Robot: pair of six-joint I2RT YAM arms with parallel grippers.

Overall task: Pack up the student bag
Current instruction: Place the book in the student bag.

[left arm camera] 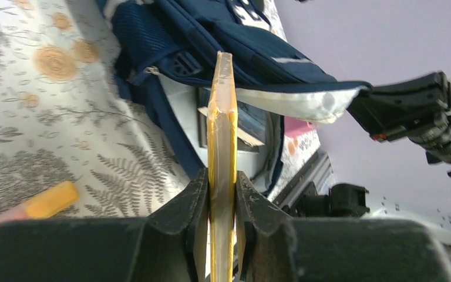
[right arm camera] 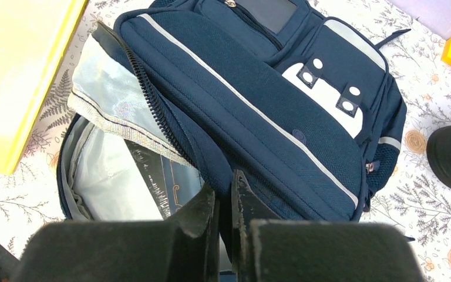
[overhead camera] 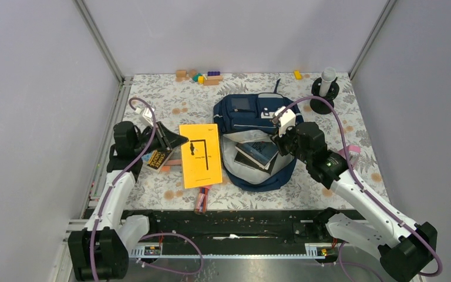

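Closest to the left wrist camera, the left claw point(left arm camera: 223, 194) is clamped on the spine edge of a thin yellow book point(left arm camera: 222, 117), seen edge-on and pointing toward the student bag point(left arm camera: 252, 53). From above, the book's cover faces up just left of the bag. The right claw point(right arm camera: 223, 197) is pinched shut on the navy fabric at the rim of the bag's unzipped flap.

That bag lies at the middle of the floral desk point(overhead camera: 340, 176), its mouth turned toward the arms. It is navy blue, with a pale reflective stripe point(right arm camera: 241, 100) across the front, a white patch point(right arm camera: 329, 94) bearing dark studs, and a grey panel on the upper pocket. Its main compartment gapes open, showing pale grey lining point(right arm camera: 103, 176) and dark books point(overhead camera: 258, 151) inside.
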